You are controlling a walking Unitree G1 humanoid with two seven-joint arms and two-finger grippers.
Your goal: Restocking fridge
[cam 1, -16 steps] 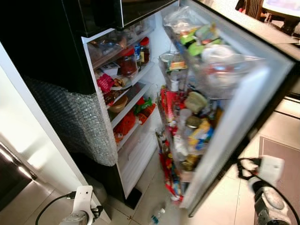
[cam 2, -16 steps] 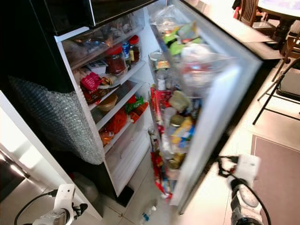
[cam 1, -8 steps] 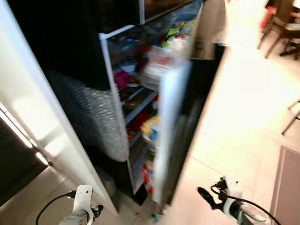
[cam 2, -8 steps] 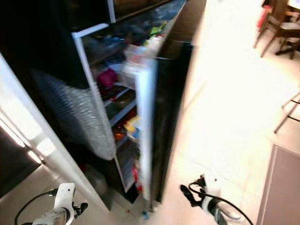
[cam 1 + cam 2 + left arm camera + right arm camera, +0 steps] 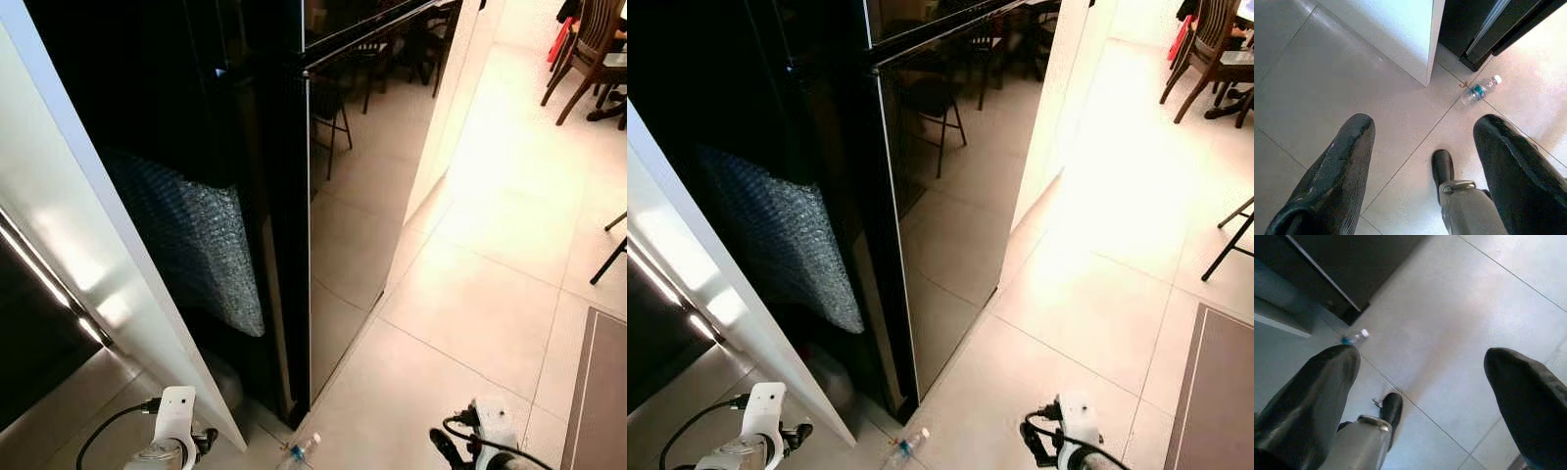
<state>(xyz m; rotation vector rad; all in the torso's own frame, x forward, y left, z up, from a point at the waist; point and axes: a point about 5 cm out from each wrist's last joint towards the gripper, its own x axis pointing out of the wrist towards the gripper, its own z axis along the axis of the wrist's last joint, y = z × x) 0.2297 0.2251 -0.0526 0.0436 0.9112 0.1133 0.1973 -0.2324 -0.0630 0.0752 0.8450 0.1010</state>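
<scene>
Tiled floor: blue-labelled bottle, writing unreadable, by black fridge.

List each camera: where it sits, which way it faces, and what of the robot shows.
Left eye view: on the head, looking down at the shut glossy black fridge door; both wrists at the lower edge.
Right eye view: its stereo twin, same scene.
Left wrist view: along the open left gripper at the pale tiled floor; a black foot shows.
Right wrist view: along the open right gripper, floorward.
Shared: the small clear plastic bottle lying by the fridge.
</scene>
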